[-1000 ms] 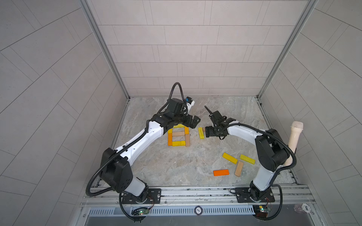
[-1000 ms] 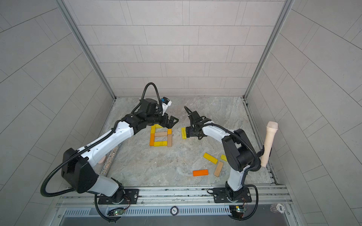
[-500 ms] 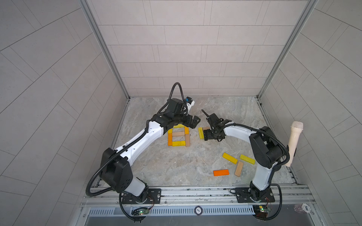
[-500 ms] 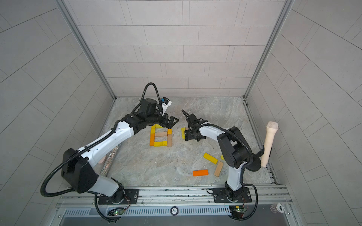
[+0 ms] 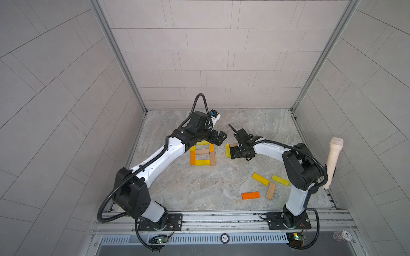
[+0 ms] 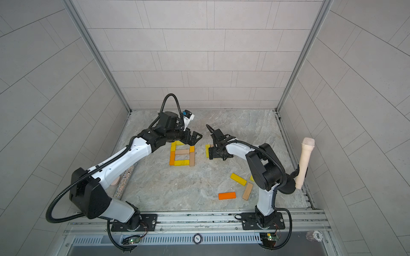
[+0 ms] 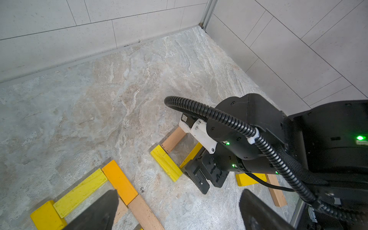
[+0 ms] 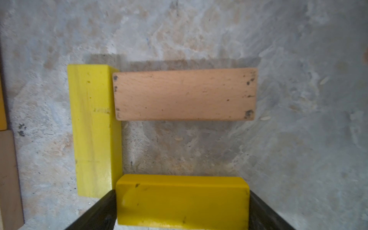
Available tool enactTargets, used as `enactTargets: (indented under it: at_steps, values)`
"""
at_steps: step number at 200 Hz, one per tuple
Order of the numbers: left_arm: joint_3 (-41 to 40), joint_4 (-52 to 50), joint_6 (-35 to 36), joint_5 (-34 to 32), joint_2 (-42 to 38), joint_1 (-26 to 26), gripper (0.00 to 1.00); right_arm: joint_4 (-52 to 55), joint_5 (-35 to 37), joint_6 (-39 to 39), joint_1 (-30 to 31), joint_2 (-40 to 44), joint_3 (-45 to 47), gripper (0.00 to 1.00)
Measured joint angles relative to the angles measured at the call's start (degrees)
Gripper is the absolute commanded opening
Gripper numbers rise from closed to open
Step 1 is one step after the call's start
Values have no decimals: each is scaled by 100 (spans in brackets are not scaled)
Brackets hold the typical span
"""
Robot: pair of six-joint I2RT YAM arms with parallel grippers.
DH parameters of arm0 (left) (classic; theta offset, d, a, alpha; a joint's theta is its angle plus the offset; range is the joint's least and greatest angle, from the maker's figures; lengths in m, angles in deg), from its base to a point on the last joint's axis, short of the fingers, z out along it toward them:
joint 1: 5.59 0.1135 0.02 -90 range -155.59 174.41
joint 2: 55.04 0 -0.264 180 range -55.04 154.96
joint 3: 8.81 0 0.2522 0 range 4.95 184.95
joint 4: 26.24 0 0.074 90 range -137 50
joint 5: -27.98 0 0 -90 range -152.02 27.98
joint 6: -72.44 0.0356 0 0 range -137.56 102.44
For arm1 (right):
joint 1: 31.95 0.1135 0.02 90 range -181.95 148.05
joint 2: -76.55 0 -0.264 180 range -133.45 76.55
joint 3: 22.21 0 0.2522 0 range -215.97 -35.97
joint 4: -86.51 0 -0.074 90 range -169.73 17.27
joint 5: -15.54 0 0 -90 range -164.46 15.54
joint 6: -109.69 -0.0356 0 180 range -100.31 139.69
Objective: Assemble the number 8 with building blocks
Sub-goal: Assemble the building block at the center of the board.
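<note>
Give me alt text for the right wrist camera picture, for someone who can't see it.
A deep yellow block lies between the right hand's two black fingers on a marbled stone table. Beyond it a tan block lies parallel, and a paler yellow block lies crosswise at one end of both, forming a squared C.

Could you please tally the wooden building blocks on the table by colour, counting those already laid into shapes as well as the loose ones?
Yellow blocks: 7
Orange blocks: 3
Tan blocks: 4
Total: 14
</note>
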Motion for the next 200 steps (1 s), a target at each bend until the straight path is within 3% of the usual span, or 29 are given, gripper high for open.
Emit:
enactTargets:
  at_steps: [200]
  values:
    - [0, 0, 0, 0, -4, 0, 100, -232, -291, -538, 0, 251, 374, 97]
